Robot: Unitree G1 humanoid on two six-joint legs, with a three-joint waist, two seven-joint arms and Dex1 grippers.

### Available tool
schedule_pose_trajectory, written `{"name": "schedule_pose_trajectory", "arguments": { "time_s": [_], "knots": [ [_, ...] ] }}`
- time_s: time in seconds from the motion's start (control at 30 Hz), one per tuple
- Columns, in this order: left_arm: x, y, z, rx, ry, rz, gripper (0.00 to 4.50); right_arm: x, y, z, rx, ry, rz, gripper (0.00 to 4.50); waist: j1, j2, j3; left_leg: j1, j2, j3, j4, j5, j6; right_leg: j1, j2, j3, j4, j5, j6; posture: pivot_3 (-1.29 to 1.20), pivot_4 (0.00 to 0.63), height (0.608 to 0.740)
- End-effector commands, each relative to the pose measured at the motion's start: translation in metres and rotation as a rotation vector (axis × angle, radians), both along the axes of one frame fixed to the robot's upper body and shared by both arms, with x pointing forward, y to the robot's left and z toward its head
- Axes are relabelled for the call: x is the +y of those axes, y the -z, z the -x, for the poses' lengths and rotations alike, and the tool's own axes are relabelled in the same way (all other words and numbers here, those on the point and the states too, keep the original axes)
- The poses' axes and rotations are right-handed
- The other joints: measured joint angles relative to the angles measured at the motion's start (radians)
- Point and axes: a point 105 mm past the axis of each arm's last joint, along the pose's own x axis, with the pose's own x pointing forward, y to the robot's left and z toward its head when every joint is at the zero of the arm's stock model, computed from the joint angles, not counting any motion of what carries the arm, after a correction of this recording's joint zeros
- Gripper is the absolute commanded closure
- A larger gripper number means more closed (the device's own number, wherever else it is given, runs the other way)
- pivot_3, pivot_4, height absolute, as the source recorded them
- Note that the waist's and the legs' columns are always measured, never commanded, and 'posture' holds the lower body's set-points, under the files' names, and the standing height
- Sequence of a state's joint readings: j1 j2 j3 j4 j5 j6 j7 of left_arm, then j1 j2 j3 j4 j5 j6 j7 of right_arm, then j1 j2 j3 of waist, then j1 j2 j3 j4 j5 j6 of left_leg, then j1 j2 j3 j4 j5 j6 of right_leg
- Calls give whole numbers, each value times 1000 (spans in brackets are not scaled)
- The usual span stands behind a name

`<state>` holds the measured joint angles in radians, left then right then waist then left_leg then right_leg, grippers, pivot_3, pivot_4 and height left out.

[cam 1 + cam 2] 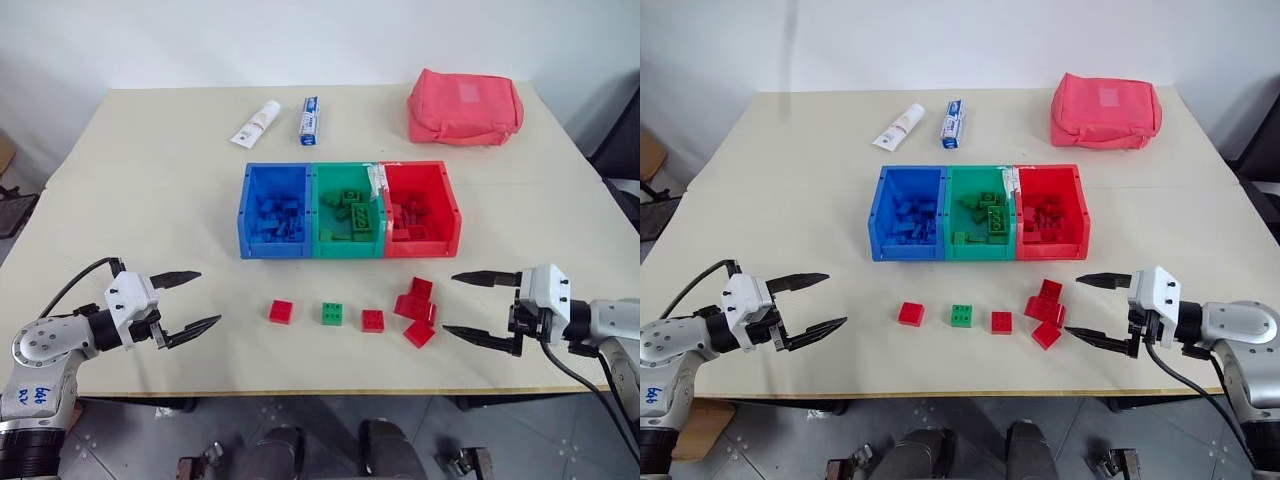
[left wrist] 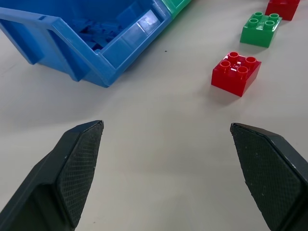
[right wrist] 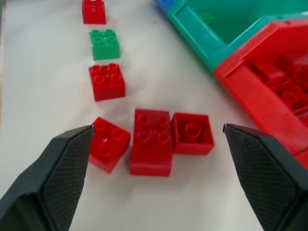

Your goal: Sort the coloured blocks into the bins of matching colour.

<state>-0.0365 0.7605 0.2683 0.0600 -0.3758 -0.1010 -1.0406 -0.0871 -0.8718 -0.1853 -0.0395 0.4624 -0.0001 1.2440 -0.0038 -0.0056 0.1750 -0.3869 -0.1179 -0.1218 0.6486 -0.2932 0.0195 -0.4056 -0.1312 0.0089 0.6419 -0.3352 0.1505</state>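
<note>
Nearest, left gripper [image 1: 188, 302] and right gripper [image 1: 468, 308] poised over table [image 1: 150, 180] at either edge, jaws spread wide, grasping nothing. Between them, a row of blocks: red [image 1: 281, 312], green [image 1: 332, 313], red [image 1: 373, 321], then a red cluster [image 1: 416, 310] just beside right gripper. Beyond, joined bins: blue [image 1: 274, 211], green [image 1: 347, 210], red [image 1: 421, 208], all holding bricks. Farthest, two tubes [image 1: 257, 124] and pouch [image 1: 465, 106].

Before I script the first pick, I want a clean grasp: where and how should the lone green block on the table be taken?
Grip the green block across two opposite flat side walls, coming from above. It sits upright, studs up, apart from the red blocks on either side, so the fingers of either open gripper, likely the left gripper, should fit down those gaps.
</note>
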Motion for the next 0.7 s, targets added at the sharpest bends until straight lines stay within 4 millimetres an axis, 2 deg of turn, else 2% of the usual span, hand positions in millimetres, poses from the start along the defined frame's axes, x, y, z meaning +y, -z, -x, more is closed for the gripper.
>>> {"name": "schedule_pose_trajectory", "arguments": {
  "time_s": [0.03, 0.1, 0.2, 0.33, 0.47, 0.57, 0.7],
  "knots": [
    [-3, -7, -4, -37, -5, 17, 24, -4, -11, 2, -54, 21, -7, 0, 3, 0, 0, 0, 0, 0, 0, 0, 0, 0, 0, 0, 0, 0, 0, 0, 150, 740],
    [-16, -6, -1, -21, 41, 35, 24, -11, -11, 5, -59, 49, 0, 0, 10, 0, 0, 0, 0, 0, 0, 0, 0, 0, 0, 0, 0, 0, 0, 0, 150, 740],
    [-45, -5, 7, 27, 158, 83, 24, -33, -10, 11, -60, 128, 29, 0, 24, 0, 0, 0, -1, 0, 0, 0, 1, 1, 0, 0, 0, 0, 0, 0, 150, 740],
    [-57, -5, 10, 52, 204, 85, 24, -46, -10, 15, -63, 179, 46, 0, 28, 0, 0, 0, 0, 0, 1, 0, 1, 1, 0, 0, 0, 0, 0, 0, 150, 740],
    [-105, 1, 25, 50, 413, 59, 24, -90, 4, 27, 24, 316, 119, 0, 31, 1, 0, 0, -1, 0, 1, -1, 1, 2, 0, 0, -1, 0, 0, 0, 150, 740],
    [-109, 2, 27, 43, 439, 45, 24, -88, 7, 24, 38, 323, 115, 0, 25, 1, 0, 1, -1, 0, 1, -1, 2, 4, 0, -1, -4, 0, 0, 0, 150, 740],
    [-107, 0, 25, 38, 427, 54, 24, -66, 8, 9, 93, 280, 69, 0, 2, 1, -1, 2, 4, 1, 0, -1, 0, 4, 3, 0, -4, 1, -2, 0, 150, 740]
  ]
}}
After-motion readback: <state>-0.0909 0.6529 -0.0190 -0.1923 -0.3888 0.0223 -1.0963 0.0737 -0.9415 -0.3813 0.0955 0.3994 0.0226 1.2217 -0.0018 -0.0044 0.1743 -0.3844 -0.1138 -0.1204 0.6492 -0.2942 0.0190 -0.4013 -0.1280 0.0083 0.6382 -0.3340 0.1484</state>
